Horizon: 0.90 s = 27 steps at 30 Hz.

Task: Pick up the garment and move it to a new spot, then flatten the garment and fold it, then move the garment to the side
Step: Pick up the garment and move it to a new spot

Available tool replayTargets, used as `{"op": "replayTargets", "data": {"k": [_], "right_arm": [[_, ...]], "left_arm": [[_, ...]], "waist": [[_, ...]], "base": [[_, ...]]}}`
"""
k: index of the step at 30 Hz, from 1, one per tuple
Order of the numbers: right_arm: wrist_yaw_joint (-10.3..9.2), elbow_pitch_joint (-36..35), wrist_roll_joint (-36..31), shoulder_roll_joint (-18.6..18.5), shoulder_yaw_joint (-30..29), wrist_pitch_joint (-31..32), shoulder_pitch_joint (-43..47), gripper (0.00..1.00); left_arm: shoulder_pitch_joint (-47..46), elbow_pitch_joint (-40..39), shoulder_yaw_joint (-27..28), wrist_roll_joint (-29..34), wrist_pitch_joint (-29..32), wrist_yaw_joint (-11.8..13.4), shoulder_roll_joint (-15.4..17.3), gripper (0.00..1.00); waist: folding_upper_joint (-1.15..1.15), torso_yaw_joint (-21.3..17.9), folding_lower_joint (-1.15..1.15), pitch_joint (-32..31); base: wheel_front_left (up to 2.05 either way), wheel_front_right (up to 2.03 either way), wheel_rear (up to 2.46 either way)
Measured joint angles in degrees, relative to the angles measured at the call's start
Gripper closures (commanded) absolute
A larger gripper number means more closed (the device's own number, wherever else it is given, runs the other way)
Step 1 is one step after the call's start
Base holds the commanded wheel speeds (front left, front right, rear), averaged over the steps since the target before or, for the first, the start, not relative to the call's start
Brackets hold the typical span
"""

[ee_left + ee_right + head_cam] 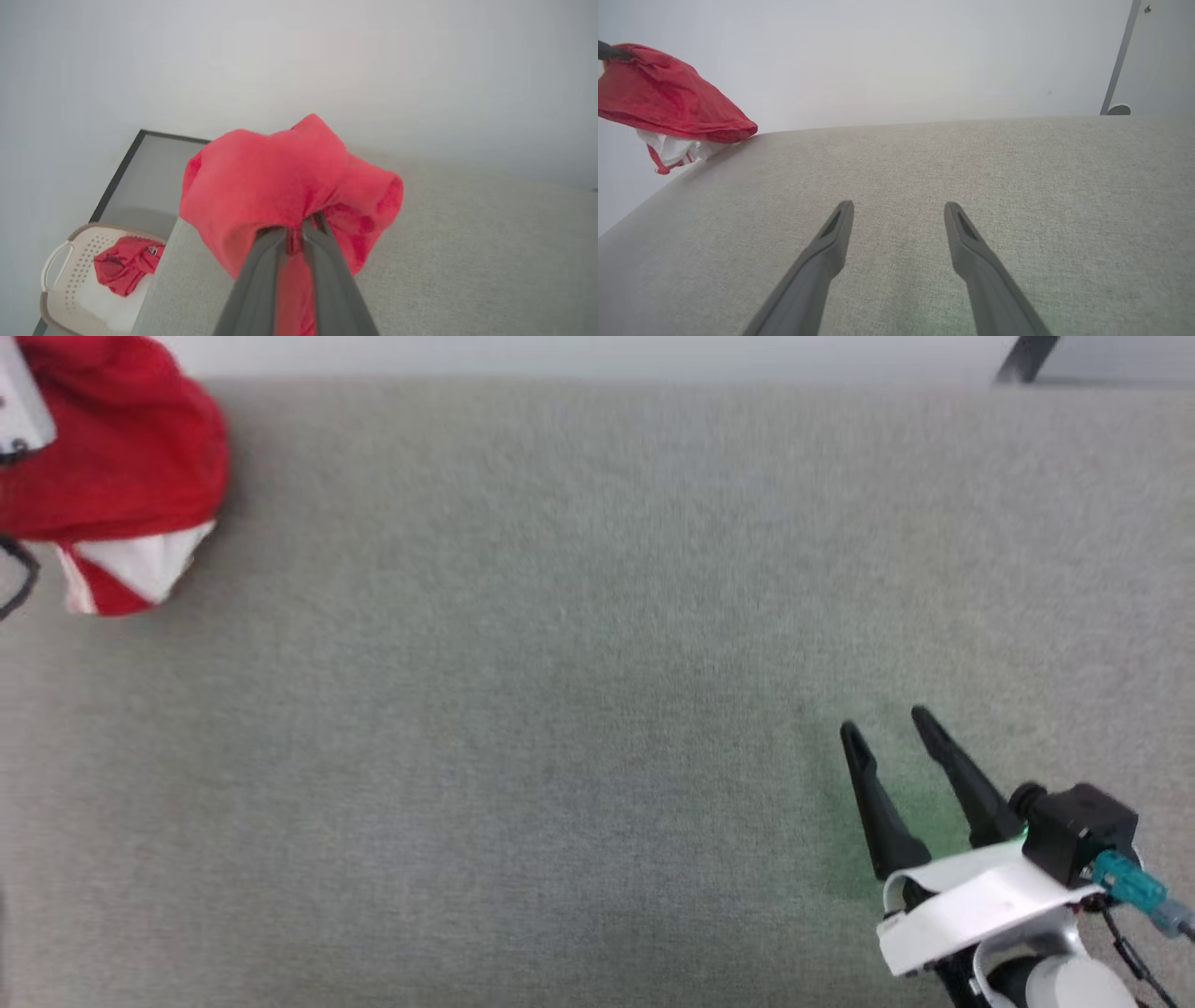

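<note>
The left gripper (296, 229) is closed narrow on a fold of the garment (280, 186), which hangs in a bunch above the far left corner of the table (560, 663), a white sleeve at its lowest part. The right gripper (885, 723) is wide open and empty over the near right part of the table, well apart from the garment. I judge the bare middle of the table, to the right of the garment, is where it should go next.

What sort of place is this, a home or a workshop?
Probably a plain test room for folding laundry: a wide table covered in grey cloth, a bare white wall behind it, and a laundry basket with red clothing on the floor beside it.
</note>
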Motion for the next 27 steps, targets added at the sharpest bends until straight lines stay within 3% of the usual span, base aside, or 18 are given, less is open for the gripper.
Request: {"op": "replayTargets", "data": {"k": [7,17,27], "right_arm": [[0.0,2.34,0.51,0.54,-0.21,-0.74,3.38,0.0],[0.0,4.23,0.33,1.12,-3.04,-2.09,5.72,0.0],[0.0,6.37,-2.43,0.62,-12.09,-3.26,7.63,0.0]], "left_arm": [[-1.13,0.02,-1.81,-0.14,-4.03,-1.7,-3.24,1.0],[-0.92,-0.83,-4.13,-2.78,-2.98,-3.21,-7.15,1.0],[4.91,-7.26,-6.22,-7.19,0.78,-3.43,-10.66,1.0]], "waist": [[0.0,1.14,0.0,-7.67],[0.0,2.02,0.0,-16.97],[0.0,-2.25,0.0,-20.06]], "base": [[0.0,0.0,0.0],[0.0,0.0,0.0],[0.0,0.0,0.0]]}}
